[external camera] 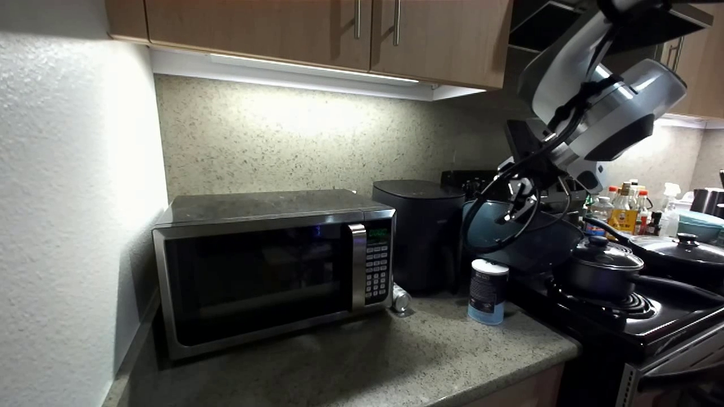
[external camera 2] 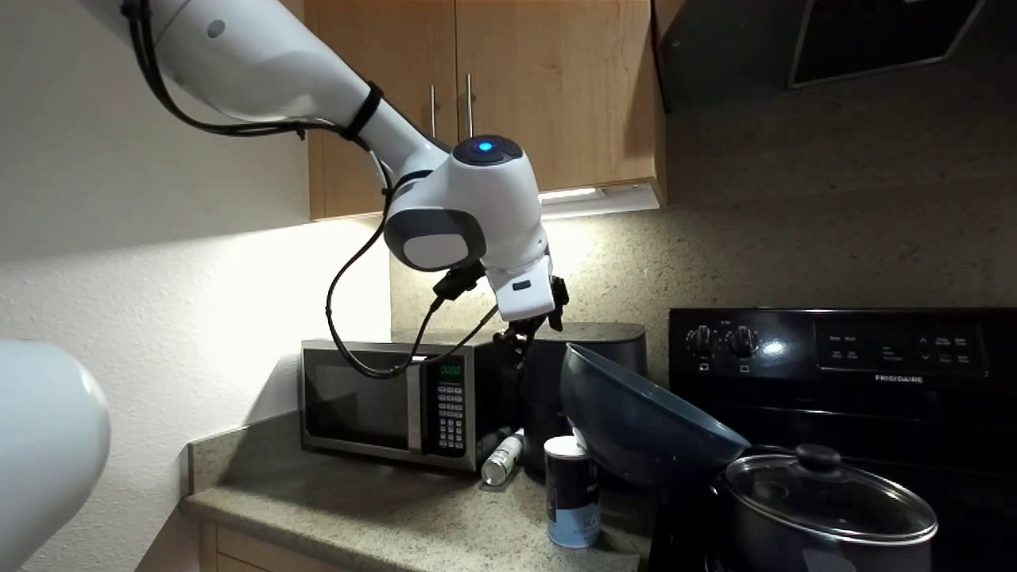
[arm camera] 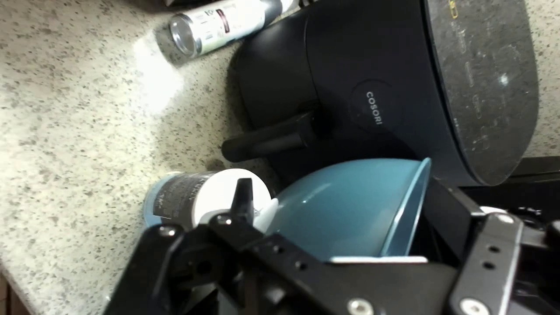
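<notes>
Bowl [external camera 2: 639,421] above the join of worktop [external camera: 441,350] and stove [external camera: 594,333], just beside the fryer [arm camera: 341,70] and the canister [external camera 2: 572,492]. Close to its raised rim, fingers [arm camera: 242,199] released and spread wide apart, grasping nothing, with a gap between fingers and rim in an exterior view. In the wrist view, canister top partly hidden behind 1 fingertip, bowl wall framed in the space between the 2 fingers.

Speckled, stone-like worktop, bearing the microwave [external camera: 260,277], the fryer, the upright canister and, lying on its side between microwave and fryer, a pale can [arm camera: 227,26]. On the stove, a pot [external camera: 599,277] under a glass lid [external camera: 605,254], with a lidded pan [external camera: 667,251] beyond. Past these, a cluster of bottles [external camera: 625,217]. Overhead, wooden cabinets [external camera: 260,25] with 2 doors and a lit strip [external camera: 314,68] beneath; at the side, a white wall [external camera: 62,198].

Bowl steeply tilted, with its opening turned upward and over toward the stove, its rounded outer wall toward the canister. Longest line straight across the rim, sloping from high by the fryer to low by the pot. Support underneath impossible to make out.
</notes>
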### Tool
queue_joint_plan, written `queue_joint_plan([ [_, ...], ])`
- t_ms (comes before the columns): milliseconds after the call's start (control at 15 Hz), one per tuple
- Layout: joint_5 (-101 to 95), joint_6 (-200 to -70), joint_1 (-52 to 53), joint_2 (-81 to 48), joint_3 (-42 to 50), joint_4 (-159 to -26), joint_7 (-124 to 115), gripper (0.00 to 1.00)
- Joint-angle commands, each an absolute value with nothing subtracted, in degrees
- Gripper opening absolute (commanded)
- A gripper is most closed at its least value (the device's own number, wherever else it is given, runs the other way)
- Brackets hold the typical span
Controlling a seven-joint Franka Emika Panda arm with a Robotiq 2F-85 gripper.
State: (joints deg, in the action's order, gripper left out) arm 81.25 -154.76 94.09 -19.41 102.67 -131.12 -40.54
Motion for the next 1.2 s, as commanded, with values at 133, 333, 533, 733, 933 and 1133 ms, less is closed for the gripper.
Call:
queue_joint_plan([
  [133,85.47,-145.64,95.69,-17.93,111.56,-136.53,-43.78,1.0],
  [333,88.58,-141.09,86.59,-22.05,105.43,-135.13,-41.52,1.0],
  [533,90.09,-137.62,83.51,-22.47,104.54,-135.38,-41.73,1.0],
  [733,82.86,-135.39,86.54,-15.28,107.68,-134.77,-42.81,1.0],
  [933,76.88,-129.05,81.45,-10.57,104.42,-133.37,-43.51,1.0],
  [1133,70.27,-123.59,74.77,-6.35,99.99,-131.65,-44.14,1.0],
])
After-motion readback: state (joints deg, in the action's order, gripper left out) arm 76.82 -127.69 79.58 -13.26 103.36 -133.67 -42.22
